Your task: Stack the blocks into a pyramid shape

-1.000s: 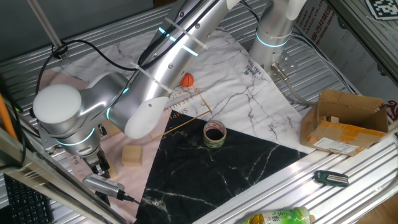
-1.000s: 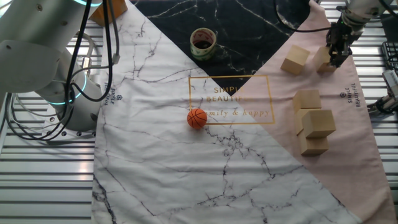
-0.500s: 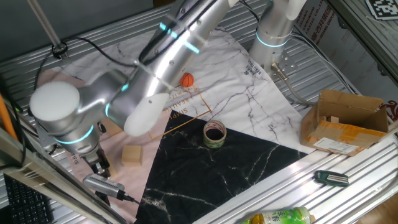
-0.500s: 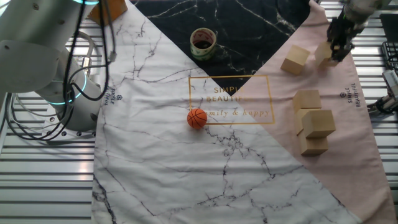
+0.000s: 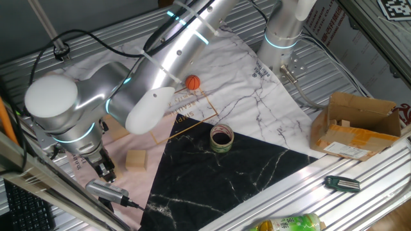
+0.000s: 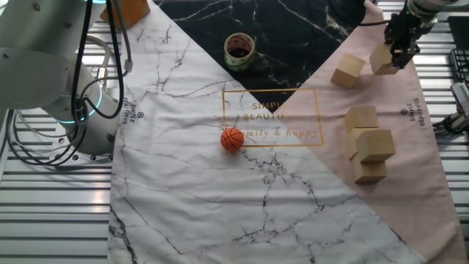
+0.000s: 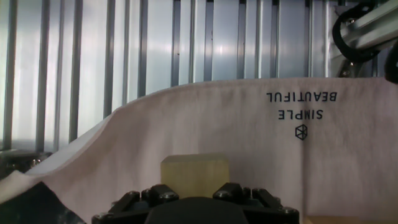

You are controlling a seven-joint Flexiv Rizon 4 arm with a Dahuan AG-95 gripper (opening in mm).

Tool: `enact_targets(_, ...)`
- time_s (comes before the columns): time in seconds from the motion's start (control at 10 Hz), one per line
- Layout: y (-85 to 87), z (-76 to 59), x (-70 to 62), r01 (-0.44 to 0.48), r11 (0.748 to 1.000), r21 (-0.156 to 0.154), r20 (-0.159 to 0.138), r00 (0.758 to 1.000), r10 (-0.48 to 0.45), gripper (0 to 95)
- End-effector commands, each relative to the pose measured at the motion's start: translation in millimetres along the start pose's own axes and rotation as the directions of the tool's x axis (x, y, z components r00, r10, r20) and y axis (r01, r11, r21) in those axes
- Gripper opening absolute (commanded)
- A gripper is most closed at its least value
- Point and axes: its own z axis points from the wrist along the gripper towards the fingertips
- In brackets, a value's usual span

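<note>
Jaws closed on one wooden block (image 6: 382, 59), gripper (image 6: 400, 53) holding it just above pink cloth (image 6: 410, 147), loose block (image 6: 347, 70) lying near, stacked cluster of blocks (image 6: 370, 150) further along cloth, orange ball (image 6: 231, 139) well apart.

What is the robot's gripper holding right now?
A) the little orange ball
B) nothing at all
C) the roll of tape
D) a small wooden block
D: the gripper is shut on a small wooden block at the edge of the pink cloth, while the orange ball and the tape roll lie untouched elsewhere on the cloth.
</note>
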Motion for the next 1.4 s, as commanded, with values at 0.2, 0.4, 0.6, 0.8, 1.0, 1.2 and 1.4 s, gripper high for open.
enact_targets(0.2, -2.2, -16.9, 2.4, -0.001, 1.0, -0.008, -0.006, 1.0, 0.001, 0.0)
enact_targets(0.4, -2.6, -27.8, 5.4, 0.005, 1.0, -0.015, -0.01, 1.0, -0.005, 0.0)
enact_targets(0.6, -0.2, -38.0, 11.6, 0.017, 1.0, -0.02, -0.017, 1.0, -0.018, 0.0)
enact_targets(0.8, 0.1, -47.2, 17.3, 0.039, 0.999, -0.021, -0.023, 0.999, -0.04, 0.0)
enact_targets(1.0, -4.6, -57.8, 24.1, 0.085, 0.996, -0.027, -0.037, 0.996, -0.086, 0.0)
enact_targets(1.2, -5.0, -65.3, 39.7, 0.312, 0.95, -0.009, -0.052, 0.949, -0.312, 0.0)
enact_targets(1.4, -2.4, -66.8, 49.5, 0.512, 0.859, -0.021, -0.063, 0.856, -0.513, 0.0)
